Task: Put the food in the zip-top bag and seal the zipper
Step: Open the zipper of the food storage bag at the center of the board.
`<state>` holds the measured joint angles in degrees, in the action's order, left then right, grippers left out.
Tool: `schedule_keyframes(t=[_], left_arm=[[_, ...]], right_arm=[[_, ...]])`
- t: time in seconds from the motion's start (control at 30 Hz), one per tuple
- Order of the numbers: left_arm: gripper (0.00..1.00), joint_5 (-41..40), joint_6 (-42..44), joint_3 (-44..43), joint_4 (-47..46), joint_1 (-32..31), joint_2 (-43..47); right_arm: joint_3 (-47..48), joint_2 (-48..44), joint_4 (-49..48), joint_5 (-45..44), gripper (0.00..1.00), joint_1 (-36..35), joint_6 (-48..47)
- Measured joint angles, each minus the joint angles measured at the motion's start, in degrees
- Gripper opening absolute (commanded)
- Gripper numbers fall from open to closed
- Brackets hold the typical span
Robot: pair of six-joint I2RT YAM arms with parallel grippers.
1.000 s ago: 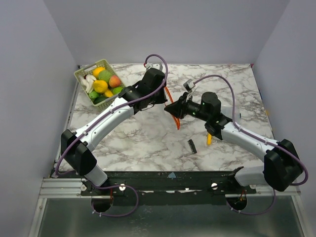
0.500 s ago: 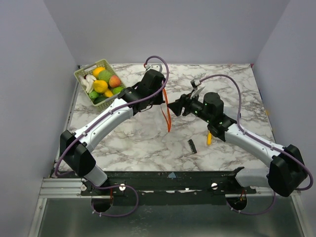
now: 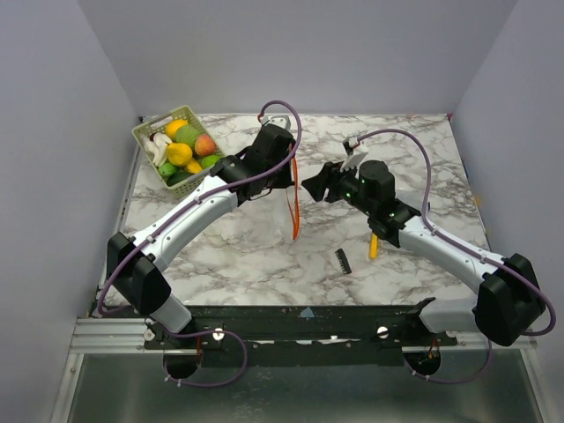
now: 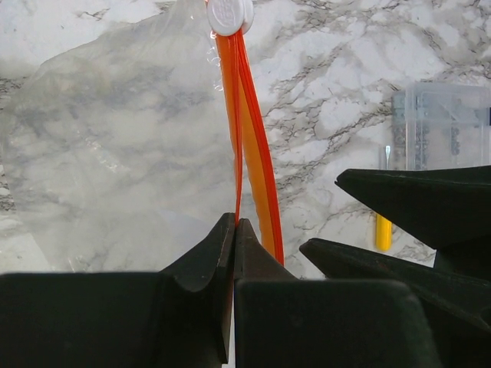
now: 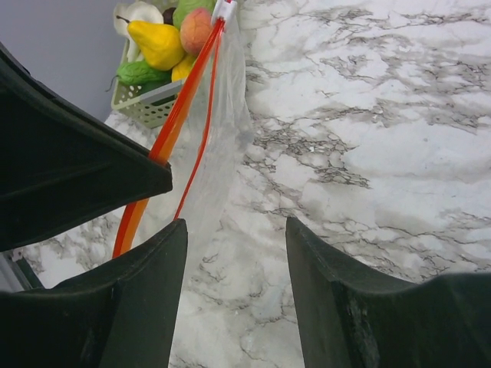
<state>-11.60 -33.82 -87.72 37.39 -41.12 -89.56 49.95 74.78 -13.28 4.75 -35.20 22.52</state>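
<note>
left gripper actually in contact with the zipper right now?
Touching. Left wrist view shows the left gripper shut on the zipper, the orange strip running straight into its closed fingertips.

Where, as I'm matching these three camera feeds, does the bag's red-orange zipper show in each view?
Top external: near centre, the zipper hangs straight down from the left claw.
Left wrist: zipper mid-frame, from the top edge down into the shut claw.
Right wrist: zipper slanting from top centre to lower left.
Shared landmark: the green basket of food, upper left in top external and right wrist; absent from left wrist.
</note>
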Motion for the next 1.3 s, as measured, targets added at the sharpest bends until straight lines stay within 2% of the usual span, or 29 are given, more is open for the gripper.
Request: schedule_keyframes(t=[0.3,0.5,0.77,1.07,1.23,1.3], left_arm=[[0.0,2.45,-0.52,0.0,-1.11,0.0,-0.02],[0.0,3.39,-0.98,0.0,-1.81,0.0,-0.13],[0.0,3.74,-1.36,0.22,-2.23,0.0,-0.96],[0.0,5.29,-2.12,0.09,-2.56,0.0,-2.89],[0.0,5.86,-2.49,-0.02,-2.6,0.0,-3.02],[0.0,6.03,-2.64,-0.2,-2.58,0.0,-3.02]], right_arm=[[0.7,2.23,-0.2,0.07,0.51,0.0,3.58],[0.68,3.52,-0.22,0.39,0.52,0.0,5.07],[-1.51,0.68,-2.6,0.22,0.54,0.0,5.05],[-1.88,1.62,-3.61,-0.66,0.51,0.0,5.14],[-1.95,2.49,-3.63,-0.68,0.3,0.0,5.53],[-1.95,2.69,-3.76,-0.81,0.25,0.0,5.84]])
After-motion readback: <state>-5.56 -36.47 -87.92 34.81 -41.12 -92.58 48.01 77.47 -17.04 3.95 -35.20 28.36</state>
